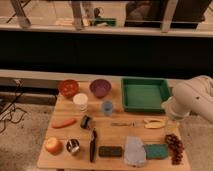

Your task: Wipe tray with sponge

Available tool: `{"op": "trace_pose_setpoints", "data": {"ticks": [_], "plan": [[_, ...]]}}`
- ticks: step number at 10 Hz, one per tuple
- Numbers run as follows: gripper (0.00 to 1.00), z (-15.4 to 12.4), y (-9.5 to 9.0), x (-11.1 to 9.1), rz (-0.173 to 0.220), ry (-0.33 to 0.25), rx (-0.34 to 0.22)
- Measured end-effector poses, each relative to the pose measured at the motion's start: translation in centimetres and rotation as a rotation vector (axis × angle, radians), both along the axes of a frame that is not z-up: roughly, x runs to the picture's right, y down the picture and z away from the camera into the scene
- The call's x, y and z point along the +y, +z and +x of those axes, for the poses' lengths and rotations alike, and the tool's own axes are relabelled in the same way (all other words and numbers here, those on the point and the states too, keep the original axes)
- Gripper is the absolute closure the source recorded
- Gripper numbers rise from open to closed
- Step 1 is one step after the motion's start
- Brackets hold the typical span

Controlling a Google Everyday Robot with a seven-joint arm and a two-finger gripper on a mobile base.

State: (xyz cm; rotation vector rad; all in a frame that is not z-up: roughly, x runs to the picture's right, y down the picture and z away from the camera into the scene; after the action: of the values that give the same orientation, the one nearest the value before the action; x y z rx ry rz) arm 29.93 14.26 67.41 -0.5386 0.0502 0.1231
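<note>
The green tray [145, 95] stands empty at the back right of the wooden table. The teal sponge [156, 151] lies flat near the front edge, right of centre, between a pale cloth and a bunch of grapes. My white arm [192, 102] reaches in from the right, beside the tray's right rim. The gripper [172, 118] hangs at its lower end over the table's right edge, well behind the sponge and touching neither it nor the tray. It is open and holds nothing.
Pale cloth [135, 151], dark block [110, 151] and grapes [174, 147] flank the sponge. Purple bowl [100, 88], red bowl [68, 88], white cup [80, 101] and blue cup [107, 107] sit left of the tray. Carrot [64, 123], apple [52, 145] and metal cup [73, 146] lie at left.
</note>
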Motion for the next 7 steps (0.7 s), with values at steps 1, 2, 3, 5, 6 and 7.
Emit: {"op": "trace_pose_setpoints", "data": {"ticks": [1,2,3,5,6,7], "plan": [[0.2,0.2,0.0,0.5,-0.003,0.0,0.007],[0.2,0.3,0.0,1.5,-0.013,-0.004,0.017],[0.2,0.4,0.0,2.3,-0.024,-0.009,0.023],[0.2,0.7,-0.2,3.7,-0.046,-0.017,0.03],[0.2,0.9,-0.4,4.8,-0.072,-0.031,0.025],[0.2,1.0,-0.4,5.2,-0.083,-0.035,0.024]]}}
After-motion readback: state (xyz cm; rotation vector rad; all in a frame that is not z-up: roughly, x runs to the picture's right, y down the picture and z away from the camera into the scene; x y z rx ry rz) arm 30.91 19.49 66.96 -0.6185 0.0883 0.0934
